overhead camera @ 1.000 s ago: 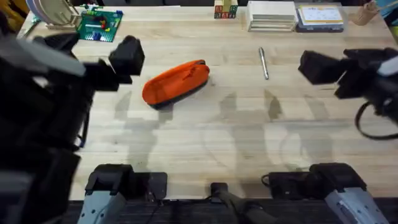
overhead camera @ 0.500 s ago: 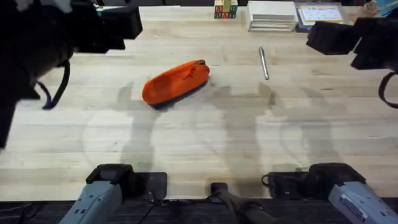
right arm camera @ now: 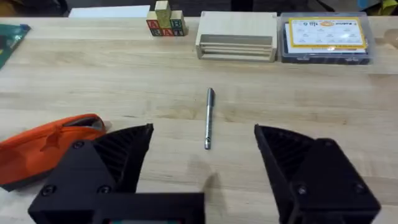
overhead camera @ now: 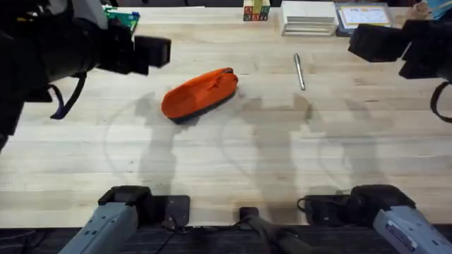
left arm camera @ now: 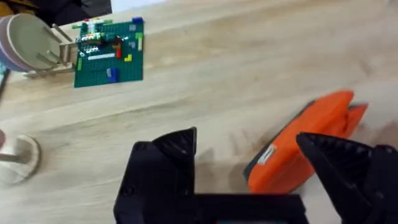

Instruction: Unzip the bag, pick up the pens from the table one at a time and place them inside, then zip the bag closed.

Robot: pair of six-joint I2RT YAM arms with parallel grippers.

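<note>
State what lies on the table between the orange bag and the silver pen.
Nothing: in the overhead view, the stretch of table between the bag and the pen is bare wood. The right wrist view shows the same gap.

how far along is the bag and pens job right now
Nothing looks done yet. The orange bag lies on the table, apparently zipped, and one pen lies apart from it. Both the left end effector and right end effector are open, holding nothing. Unzipping, loading and zipping remain.

We can read letters such as A and B on the small wooden letter blocks; the clear plastic box's yellow-and-white label stays illegible.
</note>
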